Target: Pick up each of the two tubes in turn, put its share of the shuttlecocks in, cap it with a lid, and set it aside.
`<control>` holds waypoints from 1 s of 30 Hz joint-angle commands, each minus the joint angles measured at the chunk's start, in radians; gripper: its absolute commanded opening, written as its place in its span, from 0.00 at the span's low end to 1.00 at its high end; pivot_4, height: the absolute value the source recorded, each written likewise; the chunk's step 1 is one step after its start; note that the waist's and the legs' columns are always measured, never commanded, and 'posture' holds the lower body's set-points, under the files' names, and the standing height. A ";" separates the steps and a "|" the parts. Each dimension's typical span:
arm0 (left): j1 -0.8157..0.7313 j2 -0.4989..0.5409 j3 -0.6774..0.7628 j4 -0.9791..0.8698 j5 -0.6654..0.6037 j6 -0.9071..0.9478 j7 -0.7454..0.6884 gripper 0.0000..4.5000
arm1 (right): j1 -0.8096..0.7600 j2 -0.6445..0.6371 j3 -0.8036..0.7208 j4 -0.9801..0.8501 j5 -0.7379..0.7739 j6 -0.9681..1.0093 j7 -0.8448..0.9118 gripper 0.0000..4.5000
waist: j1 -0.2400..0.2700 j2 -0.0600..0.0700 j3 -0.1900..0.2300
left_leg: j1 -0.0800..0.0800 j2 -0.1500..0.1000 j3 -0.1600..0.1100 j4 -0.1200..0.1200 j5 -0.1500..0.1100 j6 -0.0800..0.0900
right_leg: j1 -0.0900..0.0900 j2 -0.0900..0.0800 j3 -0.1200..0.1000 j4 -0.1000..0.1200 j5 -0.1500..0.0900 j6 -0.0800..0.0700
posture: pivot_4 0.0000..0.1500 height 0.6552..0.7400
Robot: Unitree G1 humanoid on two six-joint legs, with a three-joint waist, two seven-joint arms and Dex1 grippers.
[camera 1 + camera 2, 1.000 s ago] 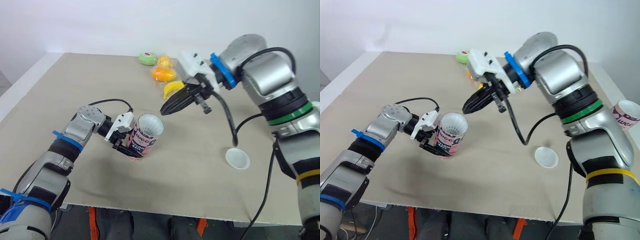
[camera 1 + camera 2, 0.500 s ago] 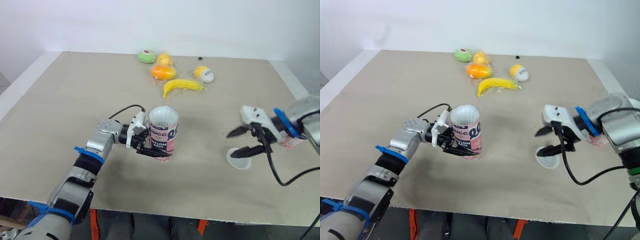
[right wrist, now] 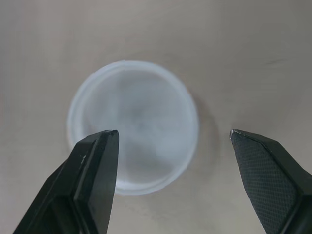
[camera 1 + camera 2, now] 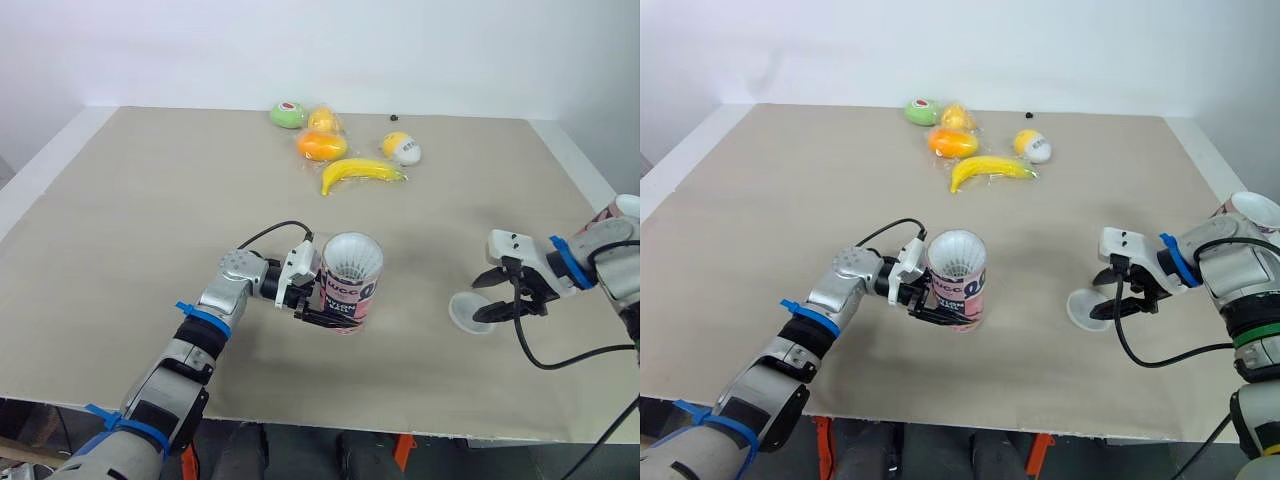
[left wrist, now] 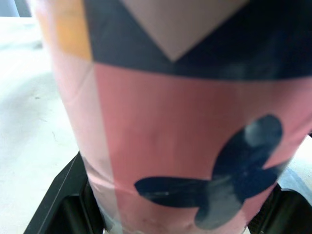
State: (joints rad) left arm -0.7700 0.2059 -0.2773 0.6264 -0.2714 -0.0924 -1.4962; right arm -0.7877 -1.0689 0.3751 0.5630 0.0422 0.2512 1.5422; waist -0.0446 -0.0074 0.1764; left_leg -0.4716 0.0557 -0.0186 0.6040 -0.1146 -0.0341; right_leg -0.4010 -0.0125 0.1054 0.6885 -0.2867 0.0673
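Observation:
A pink and navy tube (image 4: 352, 288) stands near the table's middle with white shuttlecock feathers showing at its open top. My left gripper (image 4: 328, 306) is shut on the tube's lower part; in the left wrist view the tube (image 5: 185, 126) sits between the black fingers (image 5: 61, 197). A round white lid (image 4: 467, 313) lies flat on the table to the right. My right gripper (image 3: 170, 139) hangs open just above the lid (image 3: 134, 122), one finger over it and the other off to its side. A second pink tube (image 4: 1246, 214) stands at the far right edge.
At the back of the table lie a banana (image 4: 362, 172), an orange (image 4: 320, 146), a yellow fruit (image 4: 323, 120), a green fruit (image 4: 287, 114) and a white and yellow egg-shaped thing (image 4: 404, 148). The right arm's black cable (image 4: 560, 355) loops above the table.
My right gripper has left its place above the tube, swung down to the right over the lid, and opened. The left gripper has carried the tube toward the table's middle.

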 commanded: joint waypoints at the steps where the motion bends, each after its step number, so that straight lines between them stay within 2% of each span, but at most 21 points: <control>1: -0.003 -0.007 0.016 -0.008 0.000 -0.016 -0.009 0.71 | -0.014 0.004 -0.032 0.027 -0.033 -0.017 -0.004 0.87 | 0.000 0.000 0.000 | 0.000 0.000 0.000 0.000 0.000 0.000 | 0.000 0.000 0.000 0.000 0.000 0.000 | 1.00 0.91; 2: -0.002 -0.007 0.017 -0.008 0.001 -0.016 -0.010 0.71 | -0.014 0.006 -0.033 0.031 -0.038 -0.020 -0.002 0.87 | 0.000 0.000 0.000 | 0.001 0.000 0.000 0.000 0.000 0.000 | 0.001 0.000 0.000 0.000 0.000 0.000 | 1.00 0.91; 5: -0.001 -0.007 0.015 -0.002 0.007 -0.015 -0.011 0.71 | -0.017 0.011 -0.027 0.052 -0.071 -0.036 -0.017 0.72 | 0.000 0.000 0.000 | 0.001 0.000 0.000 0.001 0.000 0.000 | 0.001 0.000 0.000 0.000 0.001 0.001 | 1.00 0.91; 7: -0.001 -0.007 0.015 0.000 0.009 -0.014 -0.012 0.71 | -0.016 0.010 -0.025 0.054 -0.082 -0.042 -0.011 0.53 | 0.000 0.000 0.000 | 0.001 0.000 0.000 0.001 0.001 0.000 | 0.002 0.000 0.000 0.000 0.001 0.002 | 1.00 0.91; 8: -0.003 -0.007 0.014 0.004 0.011 -0.014 -0.011 0.71 | -0.014 0.009 -0.027 0.050 -0.083 -0.046 -0.003 0.40 | 0.001 0.000 0.000 | 0.001 0.000 0.000 0.001 0.001 0.000 | 0.002 0.000 0.000 0.000 0.001 0.001 | 1.00 0.91; 9: -0.004 -0.007 0.014 0.009 0.013 -0.013 -0.011 0.71 | -0.012 0.009 -0.029 0.045 -0.083 -0.046 0.003 0.38 | 0.002 0.000 0.000 | 0.001 0.000 0.000 0.001 0.001 0.000 | 0.002 0.000 0.000 0.000 0.001 0.001 | 1.00 0.91; 11: -0.009 -0.006 0.015 0.021 0.019 -0.010 -0.010 0.71 | -0.010 0.010 -0.036 0.037 -0.088 -0.052 0.005 0.17 | 0.002 0.000 0.000 | 0.001 -0.001 0.000 -0.001 0.001 0.000 | 0.002 -0.001 0.000 -0.001 0.000 0.001 | 1.00 0.91; 12: -0.012 -0.002 0.012 0.028 0.026 -0.006 -0.013 0.71 | -0.012 0.012 -0.040 0.032 -0.092 -0.053 -0.002 0.17 | 0.002 0.000 0.000 | 0.001 -0.001 0.000 -0.001 0.001 0.000 | 0.002 -0.001 0.000 -0.001 0.000 0.001 | 1.00 0.91; 13: -0.015 0.001 0.010 0.036 0.031 -0.008 -0.015 0.71 | -0.014 0.012 -0.043 0.027 -0.094 -0.054 -0.004 0.04 | 0.001 0.000 0.000 | 0.001 -0.001 -0.001 -0.001 0.001 0.000 | 0.002 -0.001 0.000 -0.001 0.000 0.001 | 1.00 0.91; 20: -0.017 -0.012 0.024 0.085 0.041 -0.038 -0.010 0.71 | 0.007 -0.004 -0.078 -0.082 -0.075 -0.025 0.009 0.04 | 0.000 0.000 0.000 | 0.003 -0.001 -0.001 -0.001 0.001 0.000 | 0.003 -0.001 0.000 -0.001 0.000 0.001 | 1.00 0.91; 25: -0.012 -0.023 0.030 0.116 0.051 -0.067 -0.008 0.71 | 0.013 -0.013 -0.135 -0.293 0.002 0.076 0.041 0.04 | 0.000 0.001 -0.001 | 0.003 -0.001 -0.001 -0.001 0.001 0.000 | 0.003 -0.001 0.000 -0.001 0.001 0.002 | 1.00 0.91; 30: -0.019 -0.021 0.018 0.164 0.084 -0.103 -0.020 0.71 | -0.077 0.001 -0.165 -0.511 0.095 0.199 0.070 0.04 | 0.000 0.003 -0.001 | 0.003 -0.001 -0.001 0.000 0.001 0.000 | 0.003 -0.001 0.000 -0.001 0.001 0.002 | 1.00 0.91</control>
State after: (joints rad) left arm -0.7870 0.1793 -0.2459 0.7560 -0.2273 -0.1792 -1.5177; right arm -0.8100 -1.0570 0.2621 0.1322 0.0981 0.4067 1.5714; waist -0.0445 -0.0049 0.1749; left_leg -0.4685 0.0544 -0.0194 0.6036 -0.1136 -0.0343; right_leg -0.3975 -0.0134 0.1052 0.6878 -0.2859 0.0695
